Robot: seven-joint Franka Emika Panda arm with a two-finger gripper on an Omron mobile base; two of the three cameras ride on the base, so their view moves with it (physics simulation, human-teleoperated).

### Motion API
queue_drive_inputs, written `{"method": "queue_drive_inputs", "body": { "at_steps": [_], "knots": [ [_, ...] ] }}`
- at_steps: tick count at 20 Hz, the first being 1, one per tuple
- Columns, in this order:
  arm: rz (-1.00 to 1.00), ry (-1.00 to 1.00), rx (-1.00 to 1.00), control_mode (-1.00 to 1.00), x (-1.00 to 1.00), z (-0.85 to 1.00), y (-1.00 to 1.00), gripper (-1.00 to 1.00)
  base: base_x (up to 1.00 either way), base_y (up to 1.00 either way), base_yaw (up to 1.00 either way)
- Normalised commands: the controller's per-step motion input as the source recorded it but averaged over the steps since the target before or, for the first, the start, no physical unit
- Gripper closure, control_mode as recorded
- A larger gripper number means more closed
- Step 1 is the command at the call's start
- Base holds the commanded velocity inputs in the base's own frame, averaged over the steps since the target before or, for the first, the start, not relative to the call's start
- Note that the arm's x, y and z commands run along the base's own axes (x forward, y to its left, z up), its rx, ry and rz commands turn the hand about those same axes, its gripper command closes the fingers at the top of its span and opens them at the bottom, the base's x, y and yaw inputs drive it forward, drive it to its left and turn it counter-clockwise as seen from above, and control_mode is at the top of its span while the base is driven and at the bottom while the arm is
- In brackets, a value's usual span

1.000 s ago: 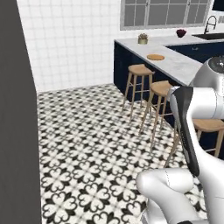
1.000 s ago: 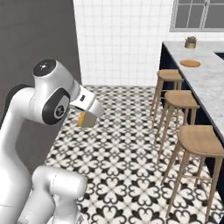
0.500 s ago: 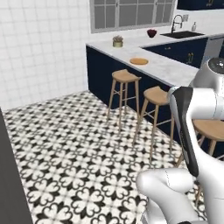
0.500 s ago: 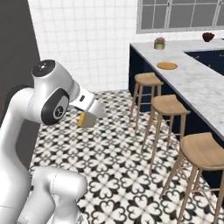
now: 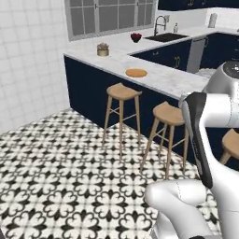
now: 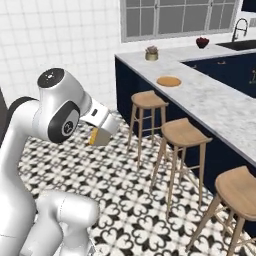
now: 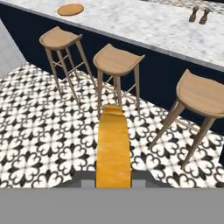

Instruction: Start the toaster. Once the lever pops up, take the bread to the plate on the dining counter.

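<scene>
Left base view
Room: a kitchen with a black-and-white patterned tile floor (image 5: 60, 172), white tiled walls and a grey-paned window (image 5: 109, 16).
Landmark: the wide white-grey marbled dining counter (image 5: 163, 77) over dark navy panels.
Plate: the round flat orange-brown plate (image 5: 136, 73) lies on the dining counter, near its floor-side edge.
Pot: a small yellowish pot with a succulent (image 5: 102, 49) stands on the dining counter's far corner, well apart from the plate.
Stools: round wooden stools stand against the dining counter's navy panels; the farthest stool (image 5: 122, 93) is below the plate.
Sink: a dark sink with a tap (image 5: 163, 35) lies beyond the dining counter, a dark red bowl (image 5: 136, 37) near it.

Right base view
Gripper: the white two-finger gripper (image 6: 96, 139) hangs over the floor, well apart from the dining counter.
Bread: the small square tan toast slice (image 6: 93, 136) sticks out below the hand, on the side away from the dining counter.
Plate: on the dining counter, above the farthest stool.

Hand view
Bread: seen edge-on, golden-orange, pinched between the two dark finger tips (image 7: 83, 177), which are closed onto it.
Backdrop: three stools line the dining counter's navy panels past the bread; the plate sits on the dining counter at the upper left.
Shakers: two small dark shakers (image 7: 198, 14) stand on the dining counter at the upper right.
</scene>
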Motion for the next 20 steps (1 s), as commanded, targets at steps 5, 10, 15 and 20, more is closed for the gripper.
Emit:
{"method": "queue_drive_inputs", "body": {
  "at_steps": [5,10,15,20],
  "knots": [
    [0.0,0.0,0.0,1.0,0.0,0.0,0.0,1.0,0.76,0.8,-0.38],
    [0.0,0.0,0.0,1.0,0.0,0.0,0.0,1.0,0.73,0.79,-0.38],
    [0.0,0.0,0.0,1.0,0.0,0.0,0.0,1.0,0.71,0.79,-0.39],
    [0.0,0.0,0.0,1.0,0.0,0.0,0.0,1.0,0.69,0.75,-0.4]
  ]
}}
